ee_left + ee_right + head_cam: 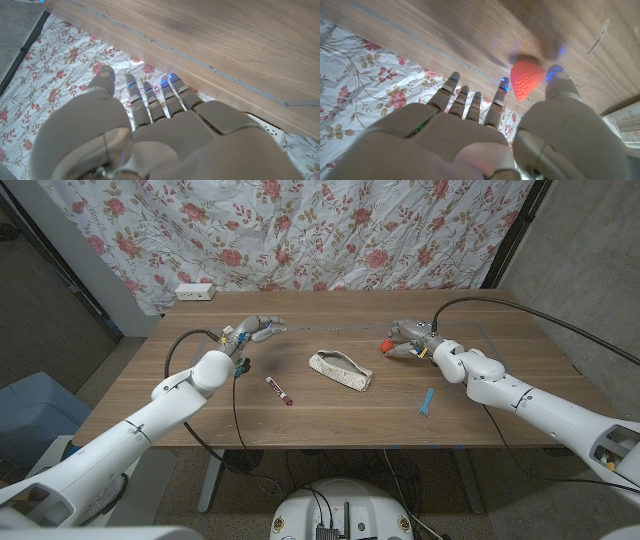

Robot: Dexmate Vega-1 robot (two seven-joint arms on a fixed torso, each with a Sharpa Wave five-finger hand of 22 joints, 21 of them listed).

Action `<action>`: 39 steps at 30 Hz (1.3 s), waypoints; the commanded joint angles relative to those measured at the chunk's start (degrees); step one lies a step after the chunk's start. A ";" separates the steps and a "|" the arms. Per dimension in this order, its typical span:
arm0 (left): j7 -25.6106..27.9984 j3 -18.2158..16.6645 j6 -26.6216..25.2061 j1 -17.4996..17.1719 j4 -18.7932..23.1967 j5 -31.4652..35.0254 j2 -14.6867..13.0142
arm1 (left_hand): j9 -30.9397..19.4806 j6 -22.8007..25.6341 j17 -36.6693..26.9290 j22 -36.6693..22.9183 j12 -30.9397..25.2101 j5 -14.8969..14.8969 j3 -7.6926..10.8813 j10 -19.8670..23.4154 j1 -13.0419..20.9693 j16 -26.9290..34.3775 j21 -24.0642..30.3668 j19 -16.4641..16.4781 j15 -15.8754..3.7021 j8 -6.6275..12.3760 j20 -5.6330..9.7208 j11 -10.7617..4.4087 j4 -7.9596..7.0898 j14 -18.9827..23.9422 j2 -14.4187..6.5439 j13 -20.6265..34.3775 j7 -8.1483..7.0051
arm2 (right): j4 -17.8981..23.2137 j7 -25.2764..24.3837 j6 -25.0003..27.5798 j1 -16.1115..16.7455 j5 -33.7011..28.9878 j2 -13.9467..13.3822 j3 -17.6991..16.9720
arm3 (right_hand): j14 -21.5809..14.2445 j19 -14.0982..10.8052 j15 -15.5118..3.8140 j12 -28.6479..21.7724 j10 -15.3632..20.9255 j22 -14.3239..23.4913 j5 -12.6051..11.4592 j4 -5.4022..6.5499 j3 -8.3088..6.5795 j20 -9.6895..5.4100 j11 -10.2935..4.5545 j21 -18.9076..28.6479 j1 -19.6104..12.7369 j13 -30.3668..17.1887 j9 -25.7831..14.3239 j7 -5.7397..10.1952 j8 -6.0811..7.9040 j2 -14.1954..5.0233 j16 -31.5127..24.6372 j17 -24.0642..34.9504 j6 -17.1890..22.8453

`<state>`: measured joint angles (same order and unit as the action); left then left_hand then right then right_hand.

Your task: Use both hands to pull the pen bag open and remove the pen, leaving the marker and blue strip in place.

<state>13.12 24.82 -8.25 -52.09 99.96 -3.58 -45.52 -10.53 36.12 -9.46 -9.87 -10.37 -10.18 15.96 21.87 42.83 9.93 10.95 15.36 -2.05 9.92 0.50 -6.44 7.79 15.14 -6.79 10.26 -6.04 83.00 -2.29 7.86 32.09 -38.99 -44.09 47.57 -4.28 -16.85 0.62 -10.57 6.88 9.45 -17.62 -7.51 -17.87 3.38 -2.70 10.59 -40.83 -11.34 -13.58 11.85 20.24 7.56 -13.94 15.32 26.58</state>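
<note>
The bag (340, 369) lies closed at mid-table, well apart from both hands; the left hand (255, 331) is spread and empty; the right hand (405, 340) is opening around a strawberry (526, 78), which could hamper its grip on the bag.

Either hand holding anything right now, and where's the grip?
Left hand holds nothing, fingers apart. By the right hand is a red strawberry-like thing, between thumb and fingers; whether it's actually pinched cannot be told.
</note>
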 commanded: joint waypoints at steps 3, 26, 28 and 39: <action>0.41 -0.14 2.78 -0.17 -2.70 -2.09 -0.30 | -0.13 -0.56 -0.11 -0.20 -0.42 -0.01 0.59 -0.47 -0.46 -0.03 -0.03 -0.30 -2.49 0.19 0.19 0.27 0.00 -0.24 -0.28 0.24 0.20 | 1.36 3.99 -0.50 -0.47 2.01 -0.68 -0.61 | 1.36 1.07 1.20 0.19 -2.55 0.26 -1.12 0.64 1.51 0.57 0.53 -0.11 2.68 -0.29 0.90 -1.01 -2.89 0.76 0.72 0.24 -5.62; -0.75 -0.24 11.18 0.09 -9.64 -6.39 2.14 | 0.20 -11.23 -0.25 -0.16 0.16 0.26 0.74 -7.10 -5.95 -0.38 -0.41 -4.18 -0.86 -0.44 0.15 2.21 -0.57 -6.88 -0.76 0.16 -1.16 | -2.87 4.15 -10.21 0.70 16.35 -1.11 -6.38 | 7.03 5.09 3.77 0.08 -10.20 0.31 -3.22 3.83 6.98 1.42 2.92 -0.03 13.05 -0.24 2.37 -4.33 -10.12 0.70 2.03 0.53 -22.45; -0.18 -0.38 12.38 -0.04 -10.54 -6.86 2.95 | 0.22 -12.07 -0.30 -0.16 0.14 0.26 0.73 -7.58 -6.53 -0.34 -0.47 -4.66 -0.69 -0.47 0.12 2.33 -0.73 -7.33 -0.89 0.15 -1.02 | -3.46 3.73 -10.90 0.79 17.31 -0.94 -6.70 | 7.32 5.15 3.59 -0.05 -10.14 0.30 -3.18 4.22 7.37 1.17 2.74 -0.01 13.95 -0.20 2.43 -4.34 -10.23 0.61 2.06 0.53 -23.32; -0.91 0.03 18.14 1.78 -17.23 -8.88 6.16 | 0.33 -16.69 -0.42 -0.13 0.17 0.15 0.65 -10.50 -9.95 -0.25 -0.51 -6.44 -0.64 -0.56 0.11 2.73 -1.78 -9.94 -1.63 0.10 -1.14 | -10.24 3.61 -16.98 0.04 26.12 2.13 -8.46 | 7.51 5.20 2.61 -0.71 -8.68 0.24 -2.71 6.26 9.16 0.17 2.04 0.09 18.38 0.07 2.65 -4.86 -9.93 0.00 1.89 0.36 -24.89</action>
<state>12.93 24.49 4.59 -51.79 88.44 -10.60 -41.98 -10.12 20.35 -9.75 -9.87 -10.37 -9.95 16.46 12.02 33.73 9.74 10.51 9.38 -2.04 9.52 0.56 -3.81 6.41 5.67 -8.36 10.26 -7.21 78.33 1.80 -3.74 32.62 -20.91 -44.47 41.00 3.29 -11.34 3.48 -10.82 -2.36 9.45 -20.39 -1.79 -8.99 3.97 -0.64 10.38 -23.33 -11.18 -10.92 7.08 10.36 7.53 -12.08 15.57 2.01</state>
